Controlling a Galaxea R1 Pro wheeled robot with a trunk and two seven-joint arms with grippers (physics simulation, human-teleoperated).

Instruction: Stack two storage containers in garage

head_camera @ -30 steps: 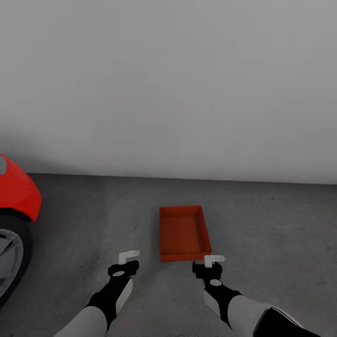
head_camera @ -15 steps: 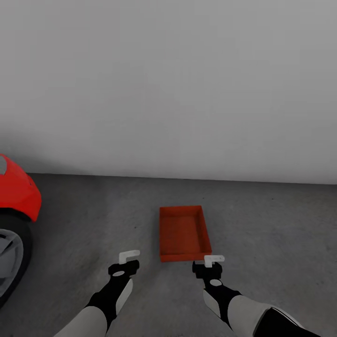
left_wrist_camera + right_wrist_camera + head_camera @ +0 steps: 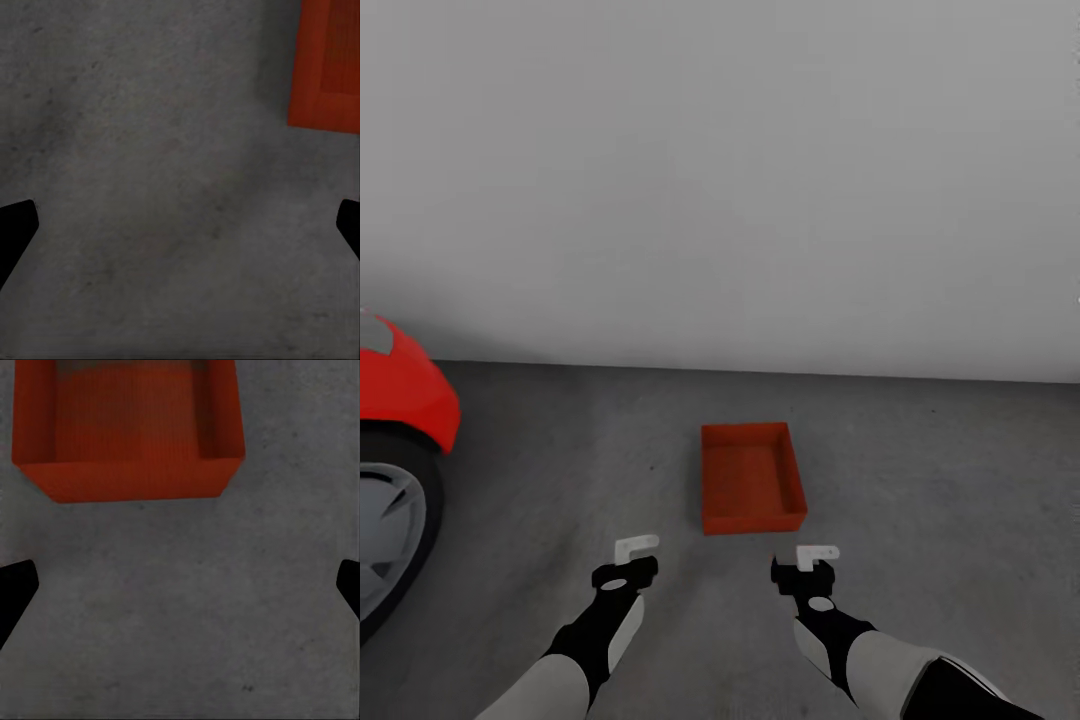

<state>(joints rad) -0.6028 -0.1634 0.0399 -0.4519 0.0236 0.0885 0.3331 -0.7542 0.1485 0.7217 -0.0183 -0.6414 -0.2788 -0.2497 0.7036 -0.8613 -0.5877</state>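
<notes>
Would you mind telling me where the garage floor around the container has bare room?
Bare concrete floor lies right of the storage container, behind it up to the wall, and between it and the red car. Tightest is behind the container.

At the head view's left edge the red car (image 3: 400, 385) is cut off, leaving one fender and part of a wheel (image 3: 390, 530). In the left wrist view the storage container (image 3: 330, 64) runs off the upper right corner. In the right wrist view its far end leaves the top edge.
</notes>
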